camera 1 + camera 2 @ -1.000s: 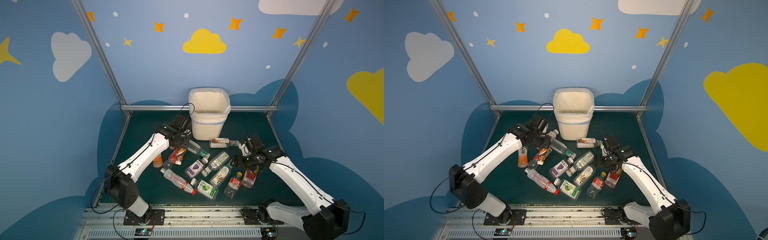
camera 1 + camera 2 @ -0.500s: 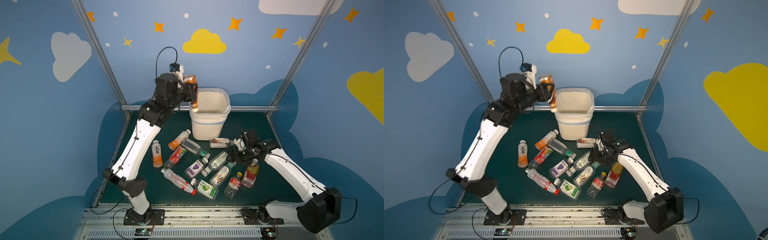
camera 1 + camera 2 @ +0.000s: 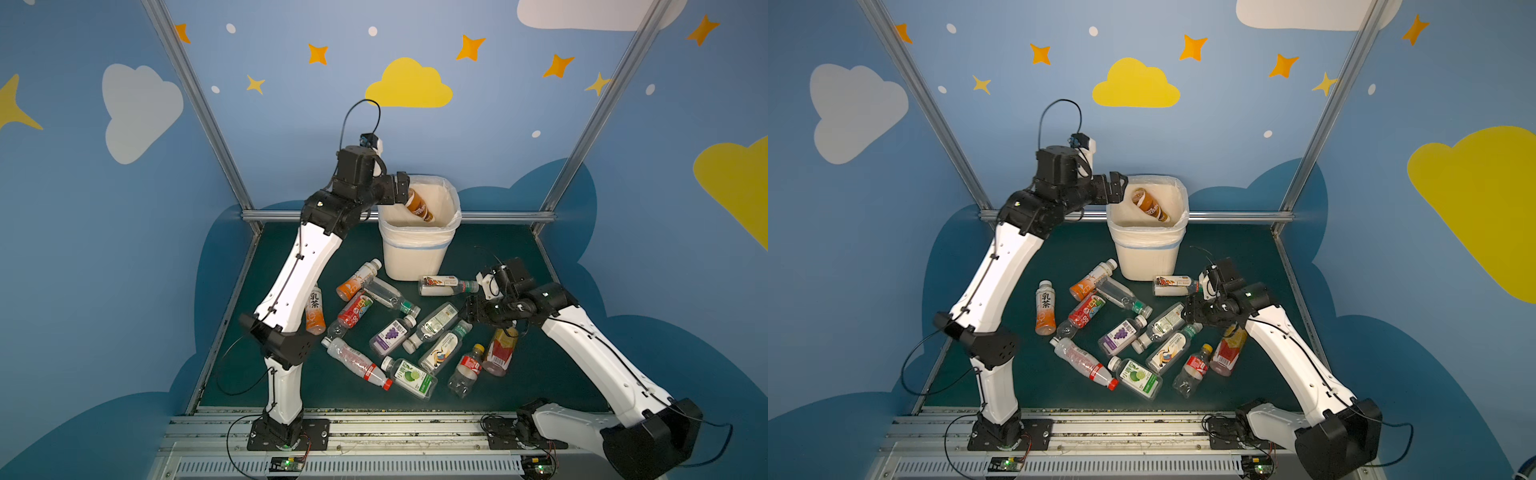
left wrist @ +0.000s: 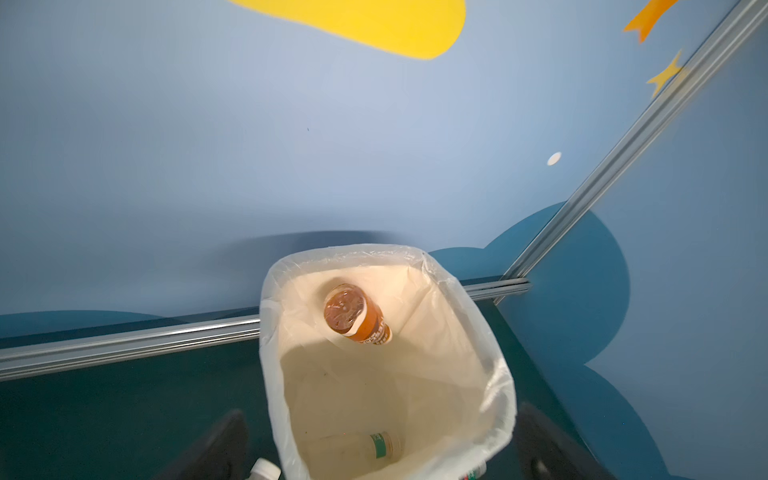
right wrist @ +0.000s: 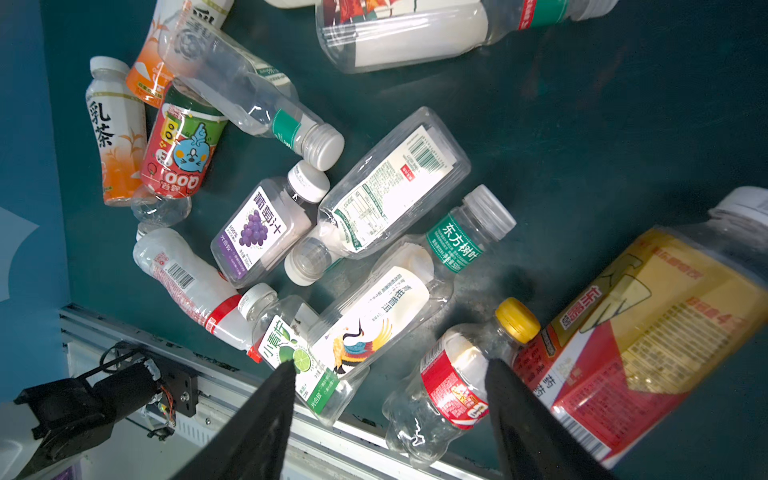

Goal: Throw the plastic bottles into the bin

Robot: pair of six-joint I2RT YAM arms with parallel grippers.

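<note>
- Rail: front edge.
- Green mat: twelve bottles lying scattered mid-mat.
- Right gripper: jaws apart, empty, hovering over the right end of the scatter.
- Bin: upright at the far edge, bagged.
- Orange bottle: tilted inside the bin's mouth, free.
- Left gripper: jaws spread, beside the rim.
- Walls: blue, with clouds and stars.
- Change: half a second before, the left gripper clasped the orange bottle above the rim.
</note>
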